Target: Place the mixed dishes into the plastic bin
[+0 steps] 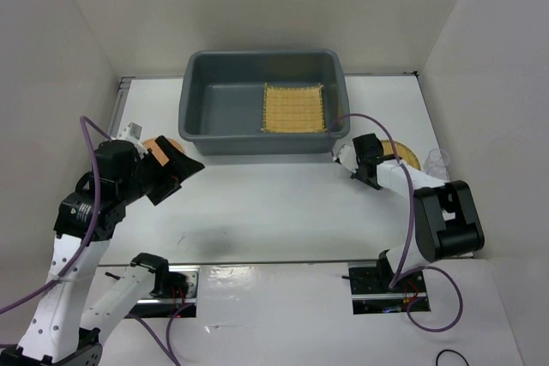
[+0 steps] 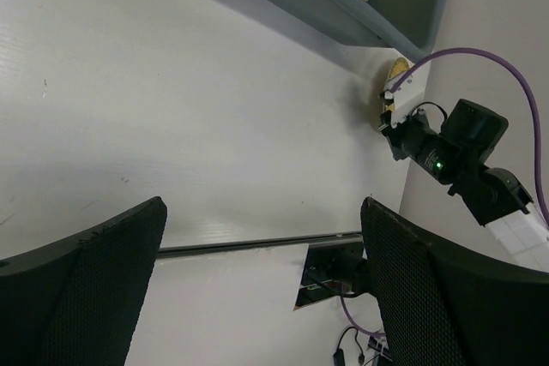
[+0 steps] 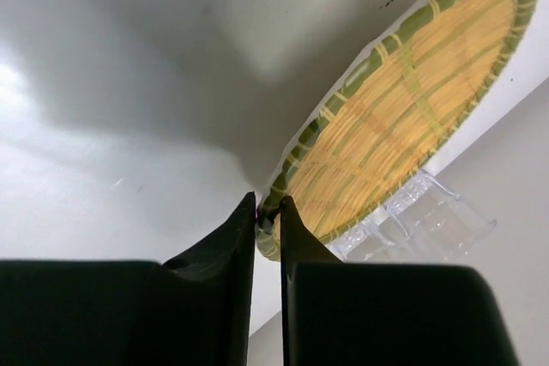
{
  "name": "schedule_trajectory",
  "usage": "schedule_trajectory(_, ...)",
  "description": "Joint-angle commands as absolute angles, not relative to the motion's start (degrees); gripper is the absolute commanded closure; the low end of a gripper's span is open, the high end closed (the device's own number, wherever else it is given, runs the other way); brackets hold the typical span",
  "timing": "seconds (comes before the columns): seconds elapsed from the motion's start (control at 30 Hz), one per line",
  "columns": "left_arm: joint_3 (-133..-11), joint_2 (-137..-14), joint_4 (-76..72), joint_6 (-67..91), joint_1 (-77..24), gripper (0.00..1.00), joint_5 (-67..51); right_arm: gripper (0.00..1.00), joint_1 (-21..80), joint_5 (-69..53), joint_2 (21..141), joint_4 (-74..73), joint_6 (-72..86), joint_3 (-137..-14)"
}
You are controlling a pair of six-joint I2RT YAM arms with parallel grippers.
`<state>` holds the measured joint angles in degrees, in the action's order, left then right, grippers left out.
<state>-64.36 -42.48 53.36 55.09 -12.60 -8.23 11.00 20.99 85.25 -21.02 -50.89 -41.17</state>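
Pinching the near rim of the round pale-yellow woven disc (image 3: 386, 135), the right gripper (image 3: 268, 212) has its two dark fingers pressed together on the green-edged border. The disc sits close to the right edge of the tabletop (image 1: 274, 203), with a clear plastic cup (image 1: 437, 160) just beyond it toward that edge. In the right wrist view the disc appears tilted, though whether its far side touches the tabletop cannot be told. The plastic bin (image 1: 214, 100) stands at the middle of the far edge, and the square yellow slatted woven mat (image 1: 293, 109) lies flat on its floor in the right half, near the right wall. Over at the left edge, the left gripper (image 2: 262, 207) hangs above the tabletop with its fingers spread wide and nothing between them. The round orange-brown disc (image 1: 165, 143) lies beside it on the tabletop, partly hidden behind the arm in the top view.
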Motion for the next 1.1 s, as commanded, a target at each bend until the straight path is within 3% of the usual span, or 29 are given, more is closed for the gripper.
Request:
schedule_trajectory(0.0, -63.6, -41.7, 53.0, 56.1, -12.3, 0.00, -9.1, 1.00, 12.8, 6.1, 81.0, -34.7, -48.1, -43.4)
schedule_trajectory(0.37, -62.6, -41.7, 50.5, 56.6, -12.3, 0.00, -10.2, 1.00, 13.9, 11.6, 61.4, -43.9, -40.1, -51.8)
schedule_trajectory(0.8, -62.7, -46.5, 47.1, 54.0, -12.3, 0.00, -12.5, 1.00, 14.5, 18.0, 52.3, -47.6, -31.8, -64.1)
schedule_trajectory(1.07, -63.2, -48.3, 45.9, 52.8, -12.3, 0.00, -13.0, 1.00, 16.3, 19.3, 54.0, -42.8, -34.6, -76.1)
